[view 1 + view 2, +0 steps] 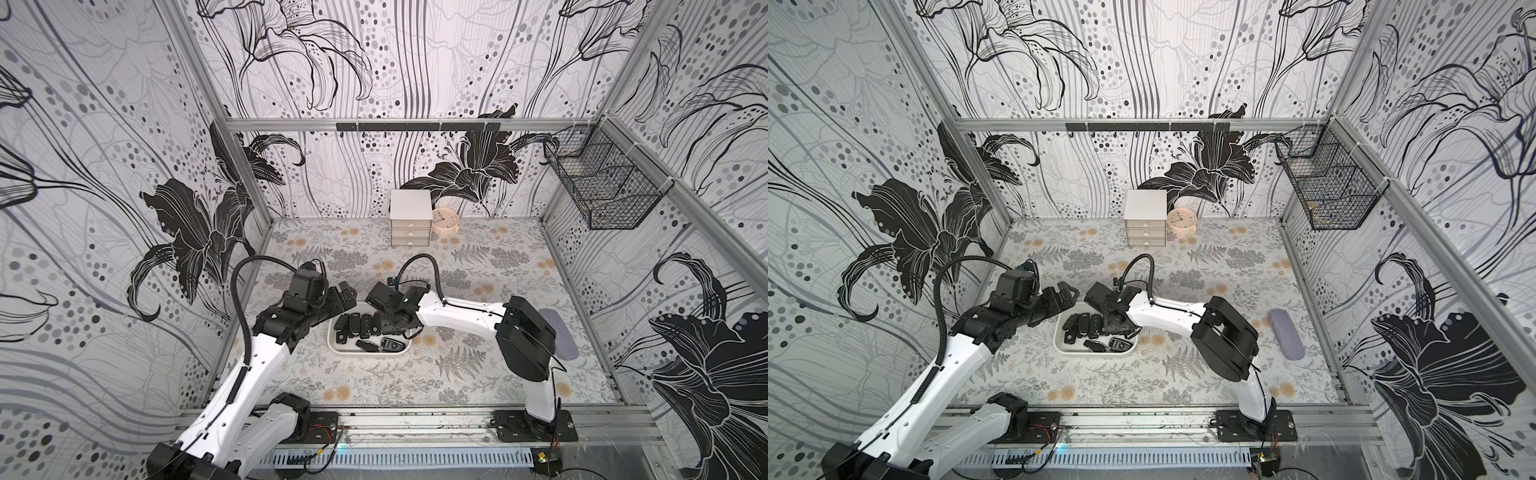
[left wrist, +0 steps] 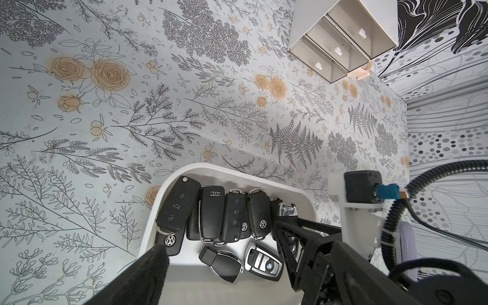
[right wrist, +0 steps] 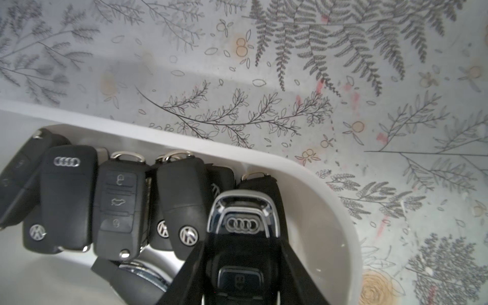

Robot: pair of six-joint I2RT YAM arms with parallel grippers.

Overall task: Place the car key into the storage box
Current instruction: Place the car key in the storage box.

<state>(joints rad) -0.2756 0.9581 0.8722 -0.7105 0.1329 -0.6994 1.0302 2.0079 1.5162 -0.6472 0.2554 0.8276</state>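
The Audi car key [image 3: 241,224], black with a chrome-framed head and a four-ring badge, is pinched between the two black fingers of the right gripper [image 3: 243,243], whose jaws stand narrow against its sides. It lies within the outline of the white storage box [image 3: 211,154], at the end of the row nearest the right arm and over another dark fob. Whether it touches the tray floor cannot be told. Beside it a row of black flip keys [image 3: 118,203] with VW and Audi badges lines the far wall, packed edge to edge. Nearer the robot in the same tray lie a BMW fob [image 2: 264,261] and a black-and-chrome fob [image 2: 221,261], side by side. The left gripper [image 1: 344,297] hangs near the box's far left corner, jaws spread wide, holding nothing. At the back of the floral table [image 1: 478,374] a white three-drawer cabinet [image 1: 410,218] stands with a peach clock [image 1: 445,220] just beside it.
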